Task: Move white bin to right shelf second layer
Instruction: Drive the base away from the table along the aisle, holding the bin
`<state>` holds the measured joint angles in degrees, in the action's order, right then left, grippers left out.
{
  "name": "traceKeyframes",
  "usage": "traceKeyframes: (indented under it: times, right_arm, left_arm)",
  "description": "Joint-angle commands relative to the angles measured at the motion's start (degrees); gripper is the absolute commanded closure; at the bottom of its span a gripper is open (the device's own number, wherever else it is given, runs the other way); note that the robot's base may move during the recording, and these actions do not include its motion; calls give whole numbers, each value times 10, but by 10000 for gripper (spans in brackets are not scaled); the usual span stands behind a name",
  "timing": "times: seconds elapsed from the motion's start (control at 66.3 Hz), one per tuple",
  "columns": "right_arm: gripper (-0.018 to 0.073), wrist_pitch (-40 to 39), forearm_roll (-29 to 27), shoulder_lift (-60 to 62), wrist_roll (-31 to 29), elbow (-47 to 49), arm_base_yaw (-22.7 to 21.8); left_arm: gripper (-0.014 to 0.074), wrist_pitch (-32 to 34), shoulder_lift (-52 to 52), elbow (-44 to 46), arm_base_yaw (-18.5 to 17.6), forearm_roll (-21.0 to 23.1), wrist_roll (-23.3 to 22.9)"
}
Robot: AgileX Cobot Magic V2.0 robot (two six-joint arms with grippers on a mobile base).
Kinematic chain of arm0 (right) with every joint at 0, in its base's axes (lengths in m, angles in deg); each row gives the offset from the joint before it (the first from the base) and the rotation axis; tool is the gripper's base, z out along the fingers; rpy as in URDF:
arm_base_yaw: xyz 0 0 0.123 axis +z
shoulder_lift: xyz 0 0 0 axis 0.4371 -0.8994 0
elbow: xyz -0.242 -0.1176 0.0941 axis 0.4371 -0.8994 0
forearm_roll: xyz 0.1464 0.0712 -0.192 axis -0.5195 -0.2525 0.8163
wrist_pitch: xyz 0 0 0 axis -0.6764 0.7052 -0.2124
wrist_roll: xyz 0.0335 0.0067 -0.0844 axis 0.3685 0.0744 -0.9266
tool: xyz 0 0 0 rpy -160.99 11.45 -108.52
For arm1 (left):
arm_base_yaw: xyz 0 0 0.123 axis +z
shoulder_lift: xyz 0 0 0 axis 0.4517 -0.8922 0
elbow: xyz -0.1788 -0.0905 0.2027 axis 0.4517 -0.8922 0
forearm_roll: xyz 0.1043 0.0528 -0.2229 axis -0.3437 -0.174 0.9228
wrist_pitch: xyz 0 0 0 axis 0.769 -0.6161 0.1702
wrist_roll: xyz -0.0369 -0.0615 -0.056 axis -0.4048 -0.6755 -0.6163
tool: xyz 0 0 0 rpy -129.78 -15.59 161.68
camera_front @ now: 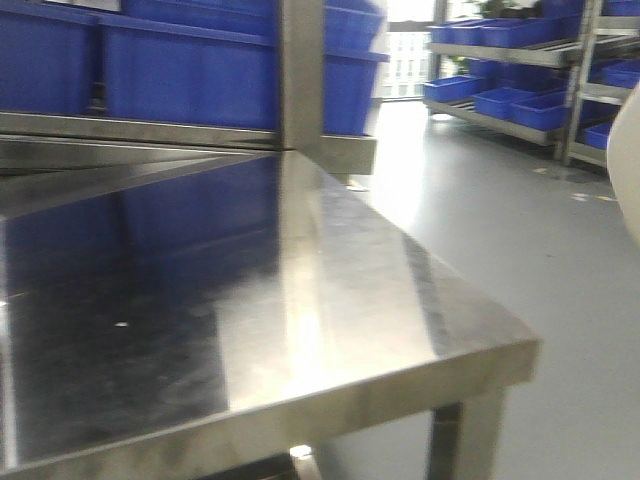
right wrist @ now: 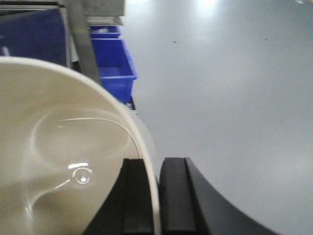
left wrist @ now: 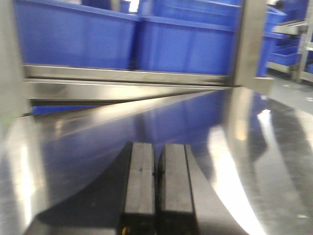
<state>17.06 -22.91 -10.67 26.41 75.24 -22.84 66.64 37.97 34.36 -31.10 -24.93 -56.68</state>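
– What is shown at left?
– The left gripper [left wrist: 157, 152] is seen clenched on nothing, its pads pressed together above the steel tabletop [left wrist: 254, 142]; blue crates [left wrist: 73, 39] are ranged behind.
– And at right?
– The white bin [right wrist: 49, 147] is held over grey floor [right wrist: 234, 98], beyond the tabletop's right edge. Its rim is pinched by the right gripper [right wrist: 154, 169], one finger inside the wall, one outside.
– How is it expected to handle?
– It is judged light, empty and stiff, but glossy; slipping or swinging may be risked by a one-sided hold. The rim is thought the only purchase, no handles being seen. The right shelf second layer can be picked out.
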Motion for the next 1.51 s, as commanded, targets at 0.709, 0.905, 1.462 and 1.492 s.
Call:
traceKeyframes:
  times: [0.709, 0.905, 1.462, 1.492]
  right_arm:
    - [512, -55, -3, -4, -2, 18, -5]
    - [512, -55, -3, -4, -2, 18, -5]
    - [512, -55, -3, -4, -2, 18, -5]
    - [512, -55, -3, -4, -2, 18, -5]
  left_arm:
    - [512, 46, 9, -21, -1, 4, -2]
    - [512, 46, 9, -21, -1, 4, -2]
    - [512, 46, 9, -21, -6, 4, -2]
    - [512, 46, 9, -21, -6, 4, -2]
